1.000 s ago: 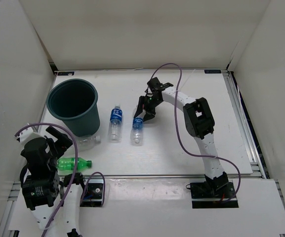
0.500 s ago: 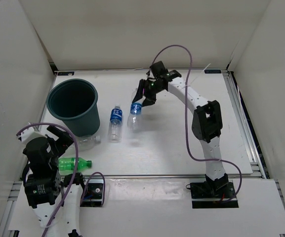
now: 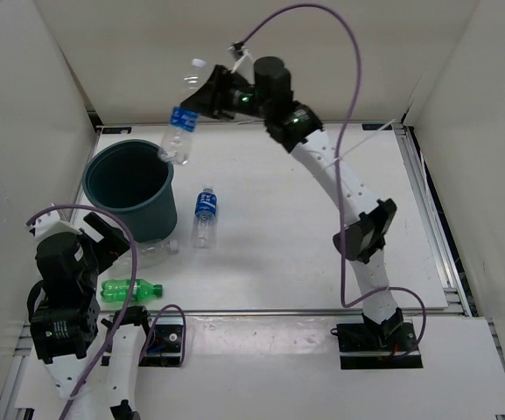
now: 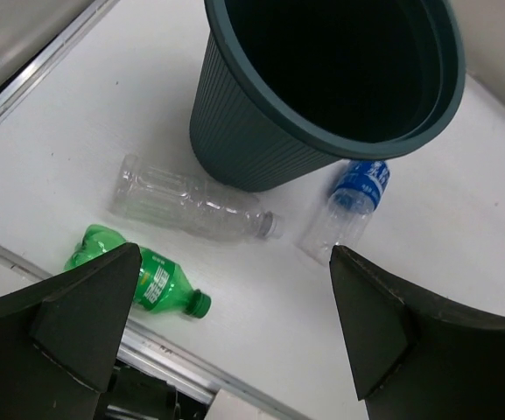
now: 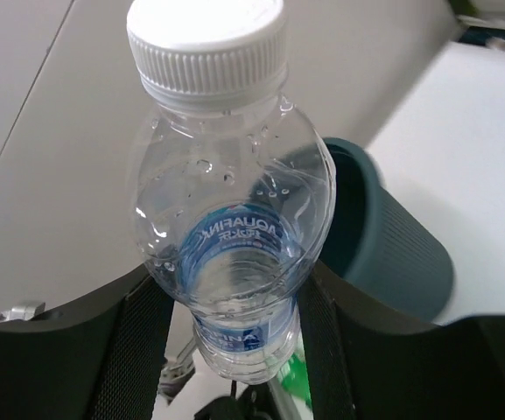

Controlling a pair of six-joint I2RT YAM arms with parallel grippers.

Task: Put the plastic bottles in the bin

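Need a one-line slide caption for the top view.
Right gripper holds a blue-label bottle up near the bin; three bottles lie on the table.

Bin (image 4: pixel 243 149): dark teal-grey, with fine vertical ribbing on the outer wall. Lifted bottle (image 5: pixel 234 236): clear, with a white ridged cap and a blue label with white lettering. Second labelled bottle (image 3: pixel 204 214): clear, blue label, white cap. Plain bottle (image 4: pixel 186 199): clear throughout, ringed ridges. Green bottle (image 4: pixel 138 276): bright green, green cap. Table (image 3: pixel 305 254): white.

White table (image 3: pixel 278 262), white walls (image 3: pixel 103 52)
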